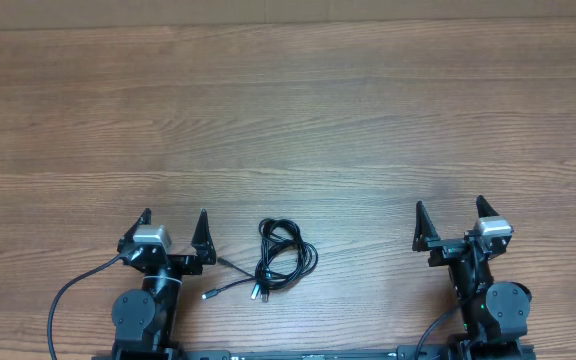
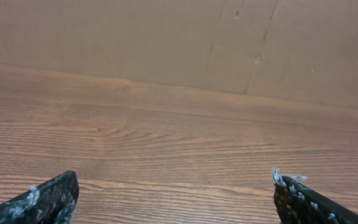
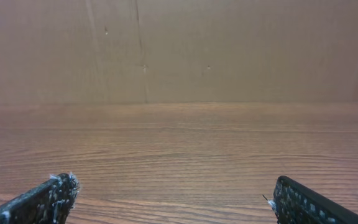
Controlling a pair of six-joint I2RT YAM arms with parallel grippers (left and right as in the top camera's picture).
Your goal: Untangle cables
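- Left gripper [image 1: 175, 215]: its two black pointed fingers [image 2: 48, 199] are seen spread wide apart; nothing is held between them.
- Right gripper [image 1: 449, 204]: its black fingers [image 3: 303, 202] are likewise spread wide, with nothing held between them.
- White scuffing is noted on the fingertips in both wrist views.
- The thin black cables, looped together into one loose bundle [image 1: 283, 255], lie flat on the brown wood-grain table [image 1: 288, 120].
- The bundle is placed between the two grippers, near the left gripper's inner finger and well apart from the right gripper's fingers.
- A few loose ends with small silvery plugs [image 1: 206, 295] are trailed out of the bundle toward the left arm's base, behind the left fingertips.
- No finger is touching the cables.
- Left wrist view: only bare table is seen between and ahead of the left gripper [image 2: 174, 177]; the cables are out of this view.
- Right wrist view: bare table is seen ahead of the right gripper [image 3: 176, 180]; the cables are not shown here either.
- A flat brown panel with faint seams [image 2: 241, 50] is seen standing beyond the table's far edge, ahead of the fingers.
- A thicker black wire [image 1: 68, 300] is looped out from the left arm's base, on the outer side of the left fingers.
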